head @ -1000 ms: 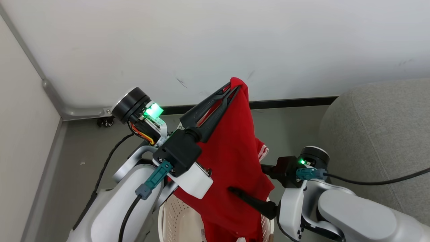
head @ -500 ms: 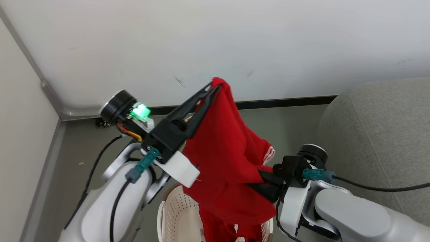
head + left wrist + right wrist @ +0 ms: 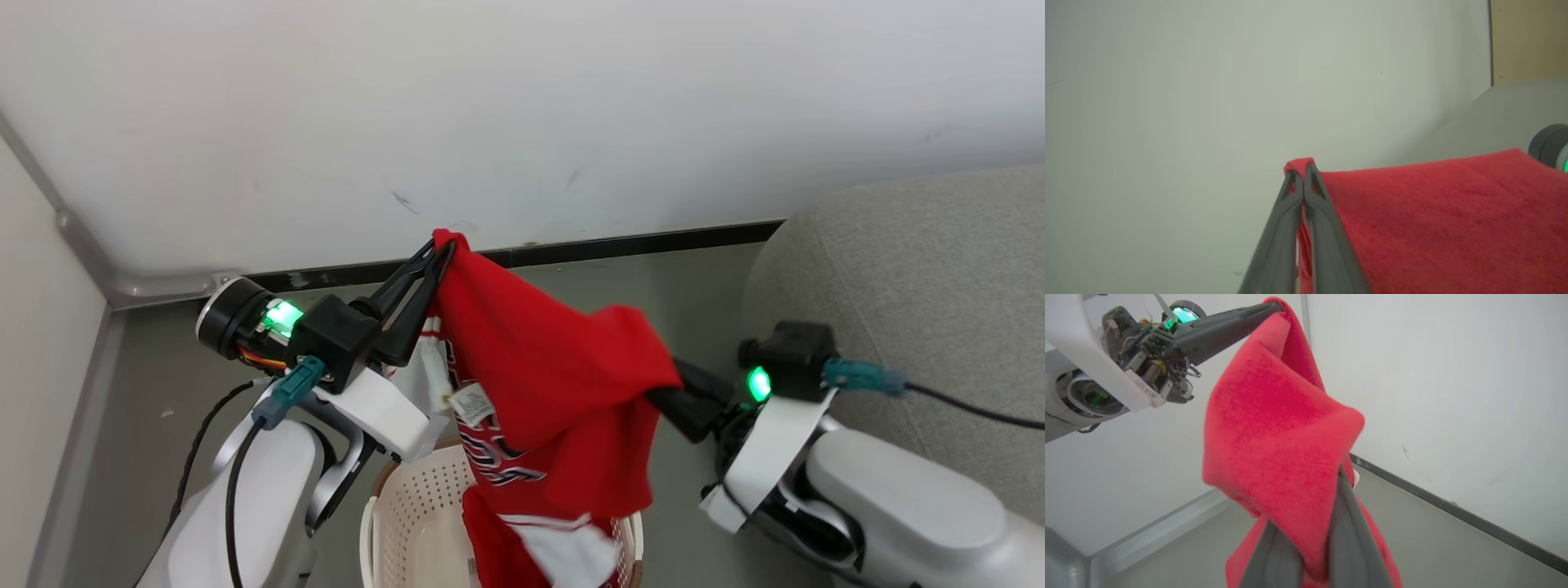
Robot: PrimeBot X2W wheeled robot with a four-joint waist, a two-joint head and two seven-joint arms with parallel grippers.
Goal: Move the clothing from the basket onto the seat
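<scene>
**A:** Where is everything?

**B:** The seat [image 3: 898,269] is at the right, well apart from the load. The basket [image 3: 416,506] sits near, on the floor. The clothing [image 3: 555,367] is strung between the arms above the basket, and its tail hangs down to the rim. I cannot tell if more red cloth lies inside. The left gripper [image 3: 441,247] is pinched tight on the top corner. The right gripper [image 3: 673,392] is closed on a fold at the right edge.

**A:** What could go wrong?

**B:** The biggest risk, I think, is the swing to the seat. The tail is low, so it may snag the rim and drag or tip the basket. It could also trail on the floor short of the seat. Next, if the arms spread, the span tightens and one pinch may pull free. The right one looks weaker, since it holds only a loose fold.

**A:** And the room?

**B:** There is a plain white wall [image 3: 522,122] at the far side, with a few scuffs. Below it is smooth grey floor [image 3: 653,278], with a dark skirting [image 3: 637,242] where they meet. There is nothing to cushion a drop. A small white tag [image 3: 472,404] faces us mid-cloth.
</scene>
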